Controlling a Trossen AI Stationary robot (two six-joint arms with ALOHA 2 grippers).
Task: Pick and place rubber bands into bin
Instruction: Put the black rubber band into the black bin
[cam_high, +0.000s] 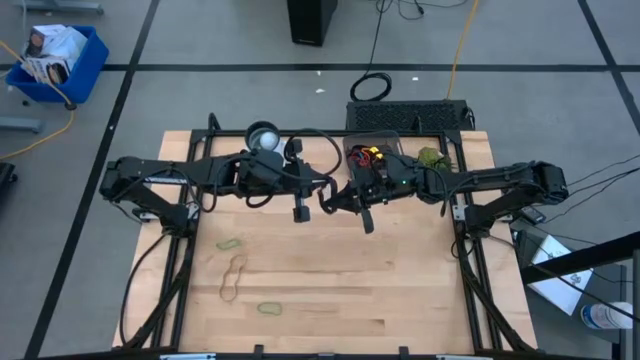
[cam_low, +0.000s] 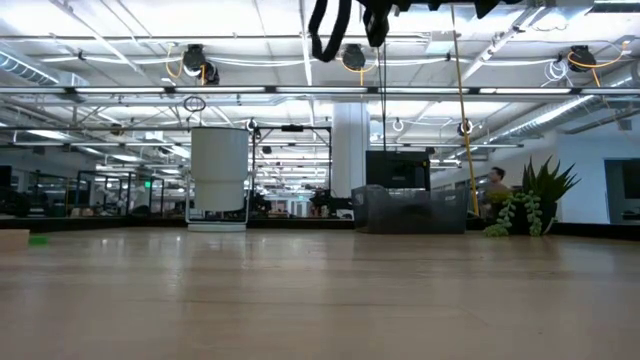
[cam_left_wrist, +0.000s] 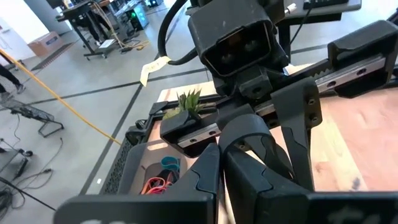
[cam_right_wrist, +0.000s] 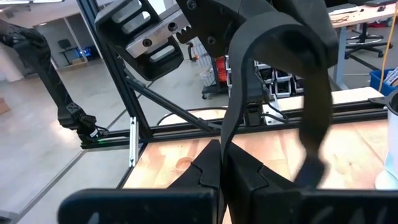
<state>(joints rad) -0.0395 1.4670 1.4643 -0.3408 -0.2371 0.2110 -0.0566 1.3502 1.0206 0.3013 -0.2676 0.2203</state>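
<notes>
I see both grippers raised mid-table, left and right both (cam_right_wrist: 225, 163) clamped on a black rubber band (cam_right_wrist: 320, 118). The bin (cam_high: 373, 152) sits at the far edge; three bands (cam_high: 234, 277) lie near me.

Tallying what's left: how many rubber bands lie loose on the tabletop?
3: green band, tan band close by, second green band near the front edge. Arms may hide more.

Robotics lab in an open industrial hall: taped grey floor (cam_high: 200, 40), ceiling pipework (cam_low: 300, 90), distant workstations (cam_left_wrist: 106, 25), wooden table (cam_high: 330, 290).
</notes>
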